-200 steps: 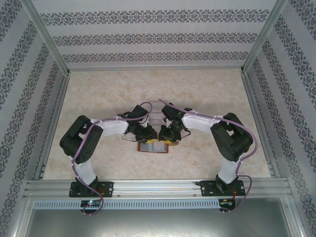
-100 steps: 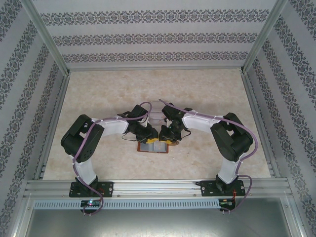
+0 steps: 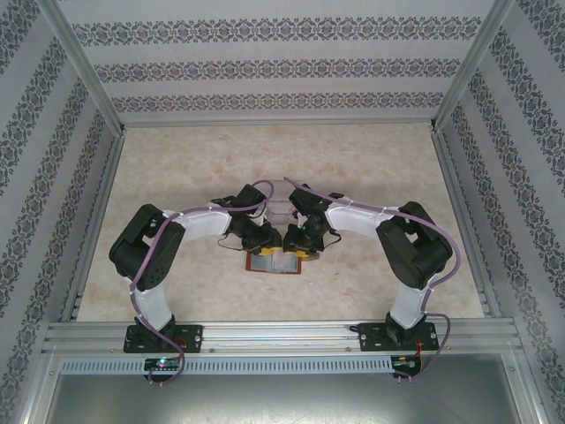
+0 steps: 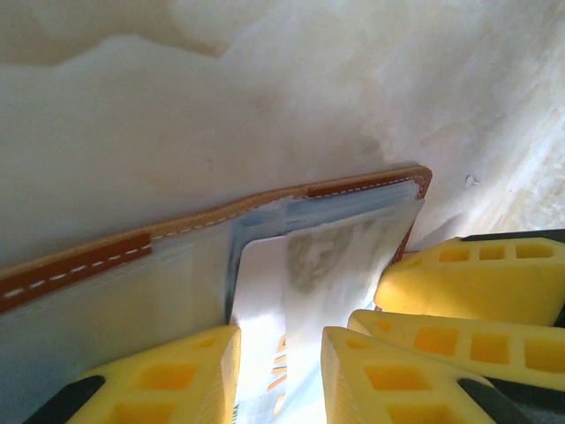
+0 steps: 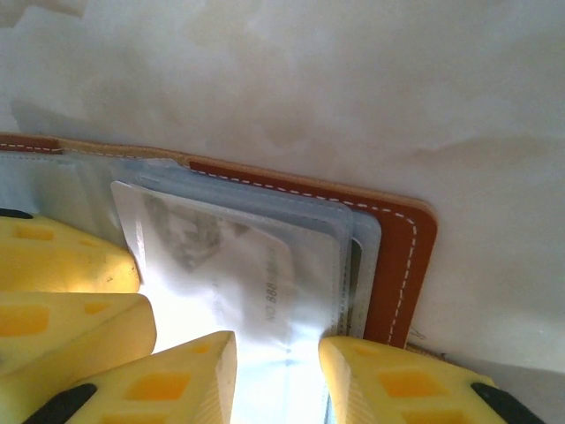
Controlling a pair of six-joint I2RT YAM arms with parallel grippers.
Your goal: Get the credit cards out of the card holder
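Left wrist view is showing the left arm's yellow ribbed fingers [image 4: 212, 353] standing narrowly apart, clamping nothing, astride a pale white plastic credit card [image 4: 305, 261] sitting in the grey-blue pockets of the open brown leather card holder [image 4: 79, 265]. The right arm's fingers [image 5: 212, 358] are straddling that card likewise, part-open. Extraction seems to be only starting: one pair should be pinching the card's edge while the other is pinning the leather. The holder is lying mid-way on the beige marbled tabletop [image 3: 177, 168], with patterned wallpaper walls [image 3: 265, 71] enclosing it.

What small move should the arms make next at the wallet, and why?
Probably close the left gripper on the exposed credit card and draw it out of its pocket, while the right gripper pins the card holder. Both grippers stand open over the card, which lies partly inside the grey-blue pocket, ungripped.
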